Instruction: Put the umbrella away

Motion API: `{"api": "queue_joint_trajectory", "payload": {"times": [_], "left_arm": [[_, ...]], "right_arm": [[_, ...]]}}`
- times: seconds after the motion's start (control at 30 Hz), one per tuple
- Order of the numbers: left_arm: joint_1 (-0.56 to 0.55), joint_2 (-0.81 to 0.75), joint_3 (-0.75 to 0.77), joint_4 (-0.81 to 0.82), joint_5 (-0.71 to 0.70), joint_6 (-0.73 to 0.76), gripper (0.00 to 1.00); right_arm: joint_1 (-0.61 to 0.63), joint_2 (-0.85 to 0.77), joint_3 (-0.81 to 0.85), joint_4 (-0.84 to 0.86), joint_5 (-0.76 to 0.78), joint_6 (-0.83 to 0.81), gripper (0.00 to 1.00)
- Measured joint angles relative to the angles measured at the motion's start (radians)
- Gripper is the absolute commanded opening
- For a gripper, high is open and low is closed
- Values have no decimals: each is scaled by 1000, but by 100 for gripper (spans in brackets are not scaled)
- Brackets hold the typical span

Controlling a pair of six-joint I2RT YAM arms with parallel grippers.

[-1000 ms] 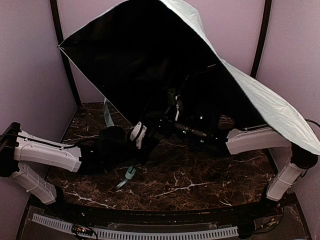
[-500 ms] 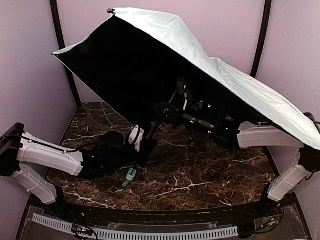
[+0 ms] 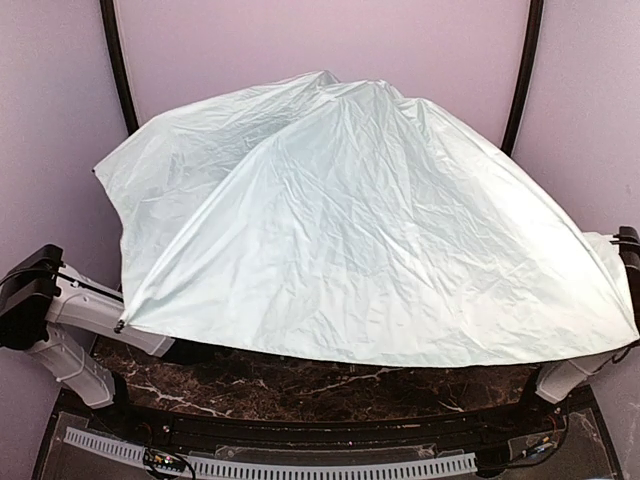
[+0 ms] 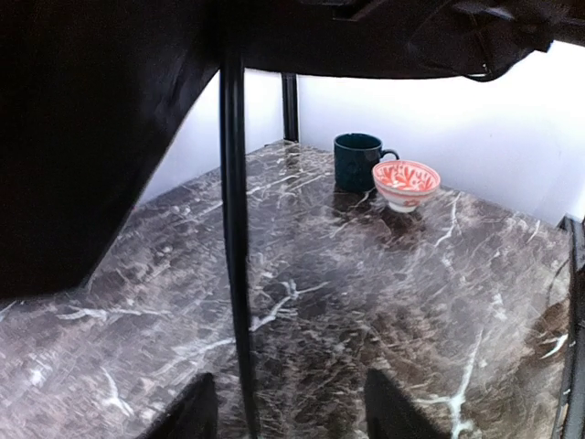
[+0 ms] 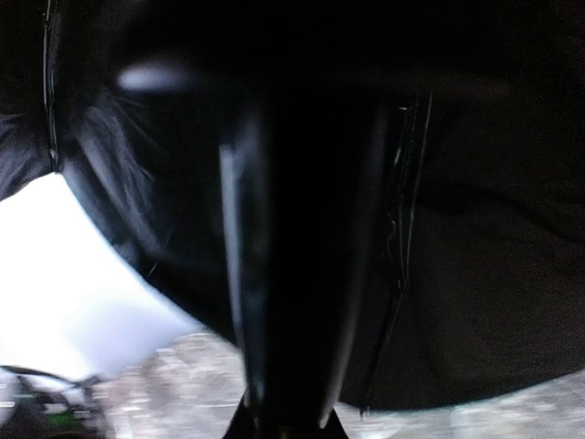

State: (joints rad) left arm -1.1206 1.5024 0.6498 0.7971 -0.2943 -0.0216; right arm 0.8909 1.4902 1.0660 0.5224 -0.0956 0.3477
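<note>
**Top external view:** an open folding umbrella (image 3: pixel 380 230) of pale, creased mint-green fabric is seen spread dome-up over a dark brown, white-veined marble table (image 3: pixel 300 378). Only a strip of the table along its near edge is uncovered. The white left arm (image 3: pixel 90 312) and white right arm (image 3: pixel 563 378) are visible only at the table's near corners, and both grippers are concealed beneath the canopy. **Left wrist view:** the underside, hidden from above, is disclosed. The umbrella's black lining (image 4: pixel 82 137) is seen above the table's left side. Its thin black metal shaft (image 4: pixel 233 229) passes upward between the fingers (image 4: pixel 192 416) of the left gripper (image 4: pixel 291 410), which are held apart. The shaft lies just beside the finger at the left of the frame and is not clamped. A dark green ceramic mug (image 4: pixel 359 162) and a small round orange-and-white patterned bowl (image 4: pixel 405 183) are shown just beside each other towards the table's far edge. **Right wrist view:** only blurred black lining and a broad dark upright form are recorded above a sliver of table. Whether the right gripper (image 5: pixel 281 426) is apart or together cannot be told.
</note>
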Motion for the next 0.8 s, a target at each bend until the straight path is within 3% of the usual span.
{"api": "queue_joint_trajectory", "payload": {"times": [0.13,0.3,0.5,0.67,0.8], "left_arm": [[-2,-20,-6,-16,-4,14,72],[-2,-72,-45,-45,-23,18,72],[-2,-116,-76,-90,-50,18,73],[-2,-145,-81,-121,-72,18,73],[-2,-169,-84,-142,-81,23,72]], "right_arm": [[-72,-3,46,-81,69,-114,0],[-93,0,223,-206,111,-272,0],[-93,0,410,-238,119,-410,0],[-93,-9,383,-223,134,-444,0],[-93,17,216,-150,142,-425,0]]}}
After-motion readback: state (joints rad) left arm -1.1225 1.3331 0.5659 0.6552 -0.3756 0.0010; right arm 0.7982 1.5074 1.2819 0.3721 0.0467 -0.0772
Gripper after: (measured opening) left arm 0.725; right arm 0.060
